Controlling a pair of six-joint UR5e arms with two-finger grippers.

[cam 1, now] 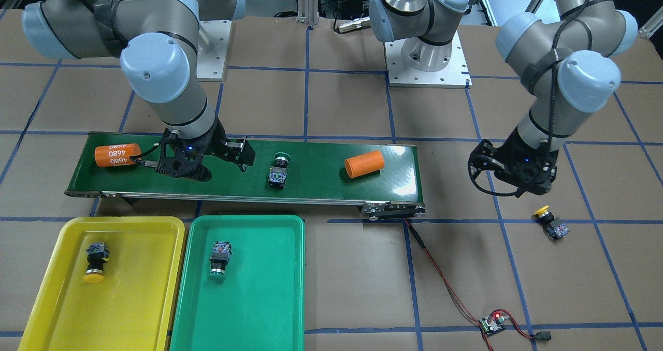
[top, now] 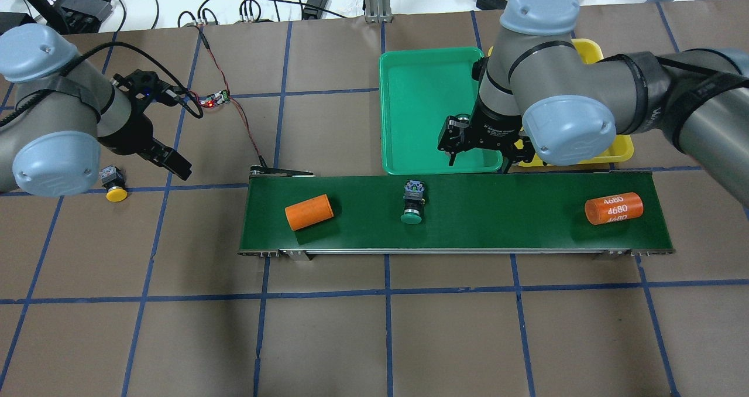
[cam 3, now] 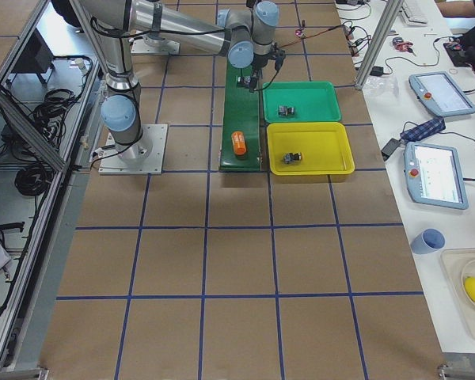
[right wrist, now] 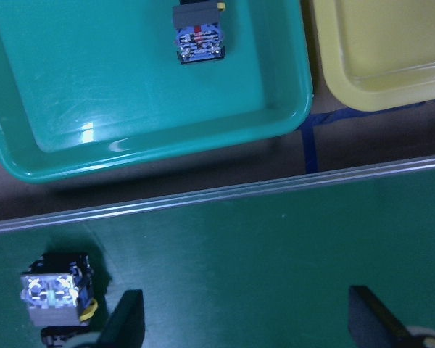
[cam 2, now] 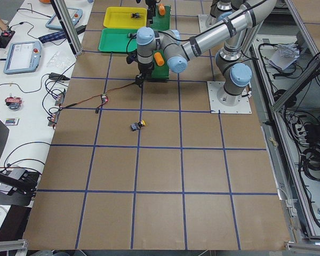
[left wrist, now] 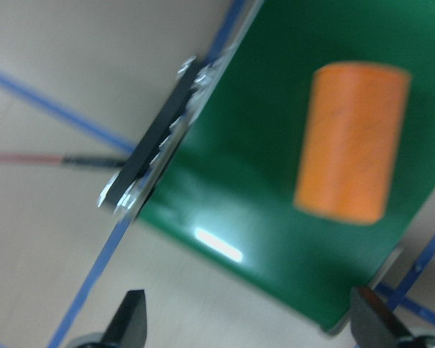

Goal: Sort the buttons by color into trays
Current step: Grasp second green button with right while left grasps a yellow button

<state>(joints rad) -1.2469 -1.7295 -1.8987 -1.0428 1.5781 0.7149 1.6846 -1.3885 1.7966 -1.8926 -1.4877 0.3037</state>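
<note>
A green button (cam 1: 278, 171) lies on the belt; it also shows in the overhead view (top: 413, 201) and at the lower left of the right wrist view (right wrist: 54, 297). A second green button (cam 1: 219, 260) lies in the green tray (cam 1: 259, 299). One yellow button (cam 1: 96, 262) lies in the yellow tray (cam 1: 140, 289). The other yellow button (cam 1: 550, 221) lies on the table. My right gripper (top: 478, 160) is open and empty over the belt's tray-side edge, beside the green button on the belt. My left gripper (cam 1: 510, 177) is open and empty, near the yellow button on the table (top: 114, 184).
The dark-green conveyor belt (cam 1: 321, 183) carries a plain orange cylinder (cam 1: 364, 163) and one marked 4680 (cam 1: 117, 155). A red cable runs from the belt's end to a small circuit board (cam 1: 492, 324). The two trays stand side by side along the belt.
</note>
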